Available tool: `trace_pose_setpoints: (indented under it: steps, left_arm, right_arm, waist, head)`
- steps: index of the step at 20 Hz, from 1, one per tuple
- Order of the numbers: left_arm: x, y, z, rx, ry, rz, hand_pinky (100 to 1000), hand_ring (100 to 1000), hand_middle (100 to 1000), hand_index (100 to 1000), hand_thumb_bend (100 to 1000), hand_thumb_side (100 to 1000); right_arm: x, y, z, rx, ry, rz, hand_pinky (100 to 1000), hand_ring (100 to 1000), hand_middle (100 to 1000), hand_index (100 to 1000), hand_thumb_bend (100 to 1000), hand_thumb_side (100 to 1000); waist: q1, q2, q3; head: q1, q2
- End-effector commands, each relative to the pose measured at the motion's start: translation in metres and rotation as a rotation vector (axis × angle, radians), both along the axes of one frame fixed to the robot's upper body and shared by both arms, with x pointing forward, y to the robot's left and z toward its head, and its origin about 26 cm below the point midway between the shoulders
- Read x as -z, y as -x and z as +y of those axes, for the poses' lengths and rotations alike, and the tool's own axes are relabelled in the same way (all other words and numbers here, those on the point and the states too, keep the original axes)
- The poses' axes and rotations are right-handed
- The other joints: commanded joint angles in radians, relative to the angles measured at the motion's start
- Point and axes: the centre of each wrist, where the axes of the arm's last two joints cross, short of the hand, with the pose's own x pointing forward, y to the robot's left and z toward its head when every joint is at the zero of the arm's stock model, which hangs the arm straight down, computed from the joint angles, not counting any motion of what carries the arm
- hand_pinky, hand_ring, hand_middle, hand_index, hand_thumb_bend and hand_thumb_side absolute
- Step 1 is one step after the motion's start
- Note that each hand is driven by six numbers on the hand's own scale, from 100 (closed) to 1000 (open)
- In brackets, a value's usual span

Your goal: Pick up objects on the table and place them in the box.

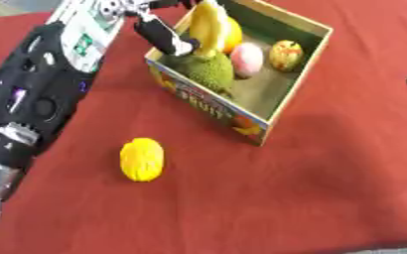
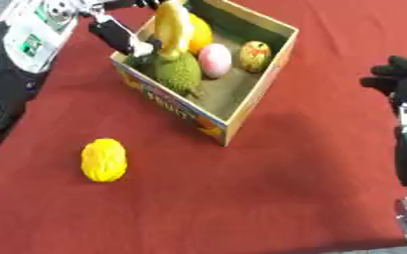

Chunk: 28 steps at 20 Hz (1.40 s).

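Note:
A yellow banana stands upright over the near-left corner of the cardboard fruit box, with my left hand open against it from the left. Under it in the box lie a green spiky fruit, an orange fruit, a pink fruit and a red-yellow apple. A yellow bumpy fruit lies on the red cloth in front of the box, apart from both hands. My right hand rests open at the right edge, fingers up, holding nothing.
My left forearm stretches along the left side up to the box. A red cloth covers the table, with bare cloth in front and to the right of the box.

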Motion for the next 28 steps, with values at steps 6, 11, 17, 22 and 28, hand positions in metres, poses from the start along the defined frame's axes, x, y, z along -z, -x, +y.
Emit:
trace_pose_setpoints:
  steps: [6,11,17,22,28]
  left_arm:
    - [-0.019,0.008,0.011,-0.016,0.023,-0.065,896,892,851,967,298,186]
    - [-0.024,0.021,0.021,0.007,0.025,-0.096,877,868,818,908,273,122]
    - [-0.022,0.062,0.041,0.057,-0.013,-0.128,864,839,797,894,243,209]
    - [-0.001,0.103,0.062,0.079,-0.079,-0.096,864,839,798,878,233,222]
    - [0.009,0.142,0.068,0.122,-0.166,-0.033,872,849,817,892,235,283]
  right_arm:
    - [-0.006,0.003,-0.006,0.002,0.018,-0.013,847,701,690,818,100,713]
    - [-0.005,0.004,-0.009,0.014,0.022,-0.009,847,701,689,818,100,711]
    - [-0.001,0.008,-0.013,0.044,0.028,-0.004,846,701,689,818,100,709]
    - [0.000,0.008,-0.013,0.052,0.028,-0.003,846,700,688,817,100,703]
    - [0.000,0.008,-0.011,0.055,0.021,-0.003,845,699,687,817,100,702]
  waist:
    - [-0.012,-0.037,0.007]
    - [-0.012,-0.046,0.026]
    - [-0.011,-0.058,0.058]
    - [-0.012,-0.055,0.075]
    - [-0.017,-0.046,0.086]
  head:
    - [-0.014,0.012]
    - [-0.036,0.028]
    - [-0.058,0.042]
    - [-0.059,0.040]
    - [-0.055,0.031]
